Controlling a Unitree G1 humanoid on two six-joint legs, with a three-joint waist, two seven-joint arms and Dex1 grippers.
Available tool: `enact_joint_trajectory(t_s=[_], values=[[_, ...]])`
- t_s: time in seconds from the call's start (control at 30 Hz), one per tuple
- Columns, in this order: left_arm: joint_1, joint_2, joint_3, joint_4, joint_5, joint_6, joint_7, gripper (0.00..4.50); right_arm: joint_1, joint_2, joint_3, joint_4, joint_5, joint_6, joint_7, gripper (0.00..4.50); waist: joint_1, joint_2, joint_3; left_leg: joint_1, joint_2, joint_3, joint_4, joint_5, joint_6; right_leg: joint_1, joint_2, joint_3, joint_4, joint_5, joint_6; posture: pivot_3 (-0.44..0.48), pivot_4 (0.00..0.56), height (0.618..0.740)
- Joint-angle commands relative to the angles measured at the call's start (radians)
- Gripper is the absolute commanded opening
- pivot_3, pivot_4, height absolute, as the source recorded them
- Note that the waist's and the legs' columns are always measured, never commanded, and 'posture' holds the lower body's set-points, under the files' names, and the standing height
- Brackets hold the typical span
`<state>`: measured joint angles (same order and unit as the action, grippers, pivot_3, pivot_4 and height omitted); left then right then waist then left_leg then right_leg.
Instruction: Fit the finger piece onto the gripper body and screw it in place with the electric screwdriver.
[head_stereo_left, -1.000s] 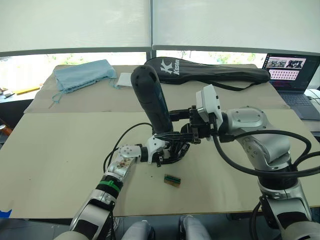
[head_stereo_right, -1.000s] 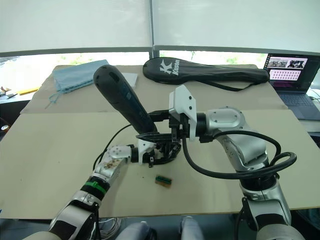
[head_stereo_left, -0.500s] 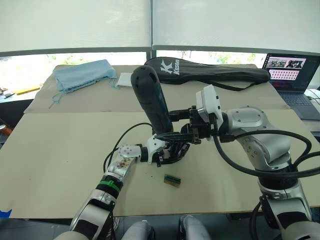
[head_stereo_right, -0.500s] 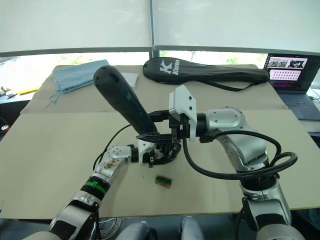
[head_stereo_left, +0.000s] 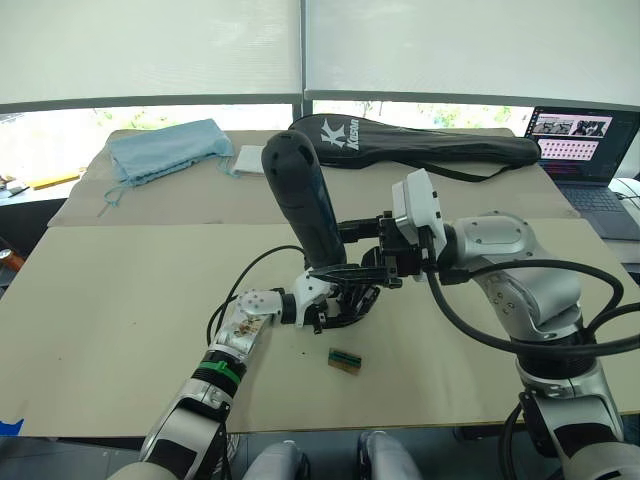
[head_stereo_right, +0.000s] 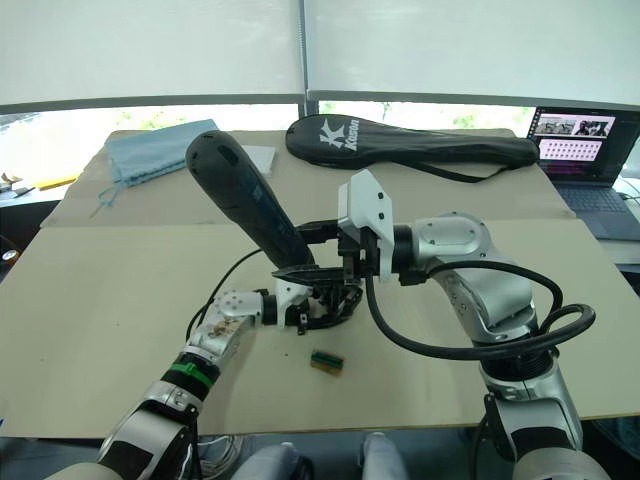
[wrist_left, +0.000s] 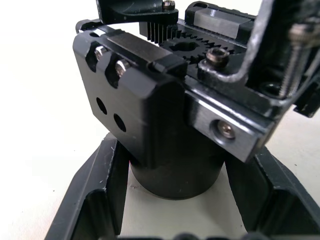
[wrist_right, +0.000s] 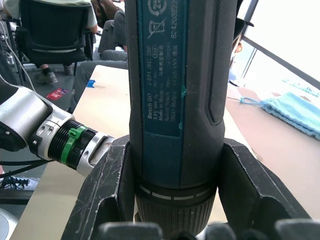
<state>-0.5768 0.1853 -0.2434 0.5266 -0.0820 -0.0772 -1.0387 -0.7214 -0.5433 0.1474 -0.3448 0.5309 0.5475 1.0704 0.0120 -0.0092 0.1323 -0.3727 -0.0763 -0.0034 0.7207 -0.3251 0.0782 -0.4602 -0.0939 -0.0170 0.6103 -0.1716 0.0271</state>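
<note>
Tabletop (head_stereo_left: 120, 300): left gripper (wrist_left: 170, 200) clamping gripper body (wrist_left: 150, 125), right gripper (wrist_right: 175, 200) clamping electric screwdriver (wrist_right: 177, 100).

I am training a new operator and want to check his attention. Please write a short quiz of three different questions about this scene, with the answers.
1. True or false: the right tool is shut on the electric screwdriver.
2. Which object does the left tool hold? A) the blue cloth B) the gripper body C) the laptop
3. Fill in: the small green-topped block lies on the ____, touched by neither tool.

Key: 1 true; 2 B; 3 table.
</note>
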Motion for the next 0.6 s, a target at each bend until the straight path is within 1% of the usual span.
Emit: enact_joint_trajectory(t_s=[0.03,0.6], values=[[-0.028,-0.008,0.022,-0.054,-0.035,-0.004,0.0,2.28,-0.033,-0.006,-0.03,-0.031,0.009,-0.042,0.007,1.9,0.0,0.0,0.0,0.0,0.0,0.0,0.0,0.0,0.0,0.0,0.0,0.0,0.0,0.0,0.0,0.0,0.15,0.736],[-0.026,-0.007,0.022,-0.055,-0.035,-0.007,-0.001,2.28,-0.026,-0.005,-0.022,-0.024,-0.018,-0.075,0.025,1.9,0.0,0.0,0.0,0.0,0.0,0.0,0.0,0.0,0.0,0.0,0.0,0.0,0.0,0.0,0.0,0.0,0.15,0.736]])
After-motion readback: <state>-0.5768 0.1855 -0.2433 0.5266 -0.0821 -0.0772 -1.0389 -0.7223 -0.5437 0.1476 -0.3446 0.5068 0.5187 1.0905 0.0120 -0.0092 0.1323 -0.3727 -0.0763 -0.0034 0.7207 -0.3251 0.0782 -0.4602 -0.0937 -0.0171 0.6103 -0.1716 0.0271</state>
